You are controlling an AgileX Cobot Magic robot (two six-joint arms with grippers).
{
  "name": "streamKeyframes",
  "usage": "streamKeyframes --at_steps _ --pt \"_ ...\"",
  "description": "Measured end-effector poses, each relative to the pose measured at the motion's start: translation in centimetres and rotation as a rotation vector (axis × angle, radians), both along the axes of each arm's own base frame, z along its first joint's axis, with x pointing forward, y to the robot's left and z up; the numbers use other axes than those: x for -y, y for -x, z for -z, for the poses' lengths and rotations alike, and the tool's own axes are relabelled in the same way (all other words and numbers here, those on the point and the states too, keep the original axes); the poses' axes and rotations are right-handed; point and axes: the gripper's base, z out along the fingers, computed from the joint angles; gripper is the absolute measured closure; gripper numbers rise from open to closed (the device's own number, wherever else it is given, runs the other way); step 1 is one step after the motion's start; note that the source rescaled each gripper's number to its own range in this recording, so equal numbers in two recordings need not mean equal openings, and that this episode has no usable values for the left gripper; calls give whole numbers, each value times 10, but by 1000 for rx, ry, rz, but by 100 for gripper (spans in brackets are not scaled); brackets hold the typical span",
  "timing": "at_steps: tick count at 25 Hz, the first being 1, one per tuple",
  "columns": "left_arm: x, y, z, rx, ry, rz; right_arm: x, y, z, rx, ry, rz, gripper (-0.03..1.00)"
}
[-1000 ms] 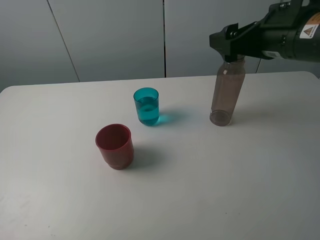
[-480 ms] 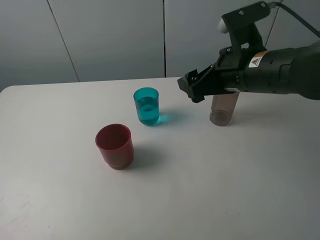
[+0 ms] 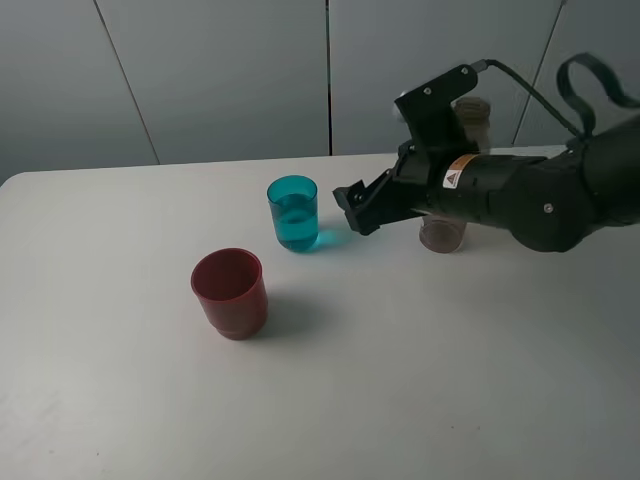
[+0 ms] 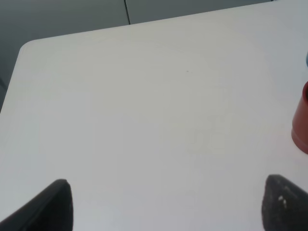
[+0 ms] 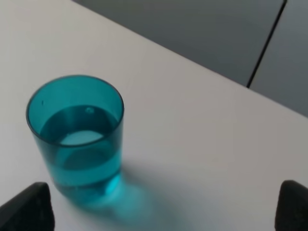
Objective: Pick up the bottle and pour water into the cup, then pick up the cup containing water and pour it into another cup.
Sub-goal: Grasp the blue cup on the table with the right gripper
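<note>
From above we see the right gripper (image 3: pixel 352 210) gaping empty just beside the translucent teal cup (image 3: pixel 293 213), the smoky bottle (image 3: pixel 440 237) probably upright behind its arm (image 3: pixel 520 195). The left wrist shows us the left gripper (image 4: pixel 163 207) parted over matte white table (image 4: pixel 144 96). The right wrist shows the smooth round teal cup (image 5: pixel 77 134) holding water, just ahead of the fingers (image 5: pixel 29 209).

Red cup (image 4: pixel 301 120) stands on white table (image 4: pixel 144 106).

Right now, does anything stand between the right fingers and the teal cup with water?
Nothing visible does. Only bare table separates the open right fingers from the teal cup; the red cup stands off that line.
</note>
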Motion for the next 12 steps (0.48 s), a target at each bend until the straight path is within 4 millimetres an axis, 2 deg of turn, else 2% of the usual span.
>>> streamKeyframes --at_steps 4,12 --pt "0 0 0 0 0 0 -11 -7 9 93 -118 -49 -3" --pt "0 0 0 0 2 -1 -29 -17 39 106 -161 -140 -3"
